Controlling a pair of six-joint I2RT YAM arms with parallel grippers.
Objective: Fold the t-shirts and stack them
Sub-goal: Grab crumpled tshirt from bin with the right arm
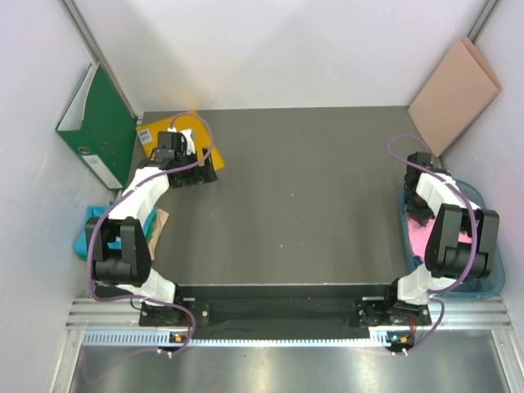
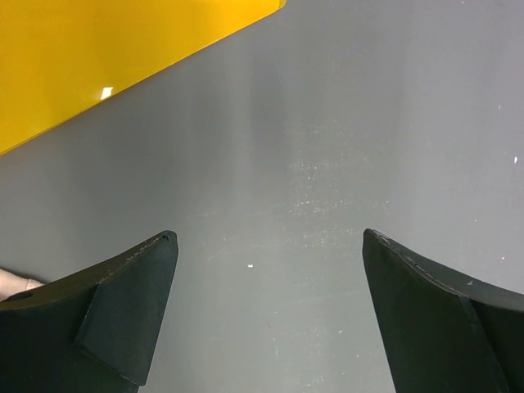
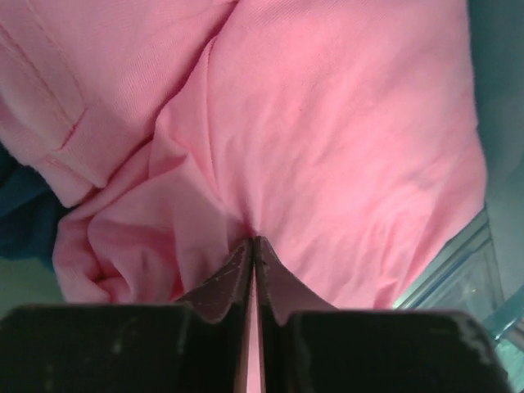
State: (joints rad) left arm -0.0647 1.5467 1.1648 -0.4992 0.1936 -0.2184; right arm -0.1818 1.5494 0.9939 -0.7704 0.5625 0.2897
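Observation:
A bright pink t-shirt (image 3: 327, 123) lies crumpled in the clear blue bin (image 1: 491, 282) at the table's right edge, and shows as a pink patch (image 1: 419, 241) from above. My right gripper (image 3: 253, 241) reaches down into the bin, shut on a pinched fold of that shirt, with cloth showing between the fingers. A teal shirt (image 3: 24, 205) lies under the pink one at the left. My left gripper (image 2: 268, 236) hangs wide open over the bare grey table at the far left (image 1: 199, 172), with nothing between its fingers.
A yellow flat sheet (image 2: 98, 57) lies at the table's far left corner (image 1: 184, 123). A green binder (image 1: 98, 135) leans on the left wall. Teal cloth (image 1: 82, 241) sits off the left edge. A tan folder (image 1: 454, 94) leans at the back right.

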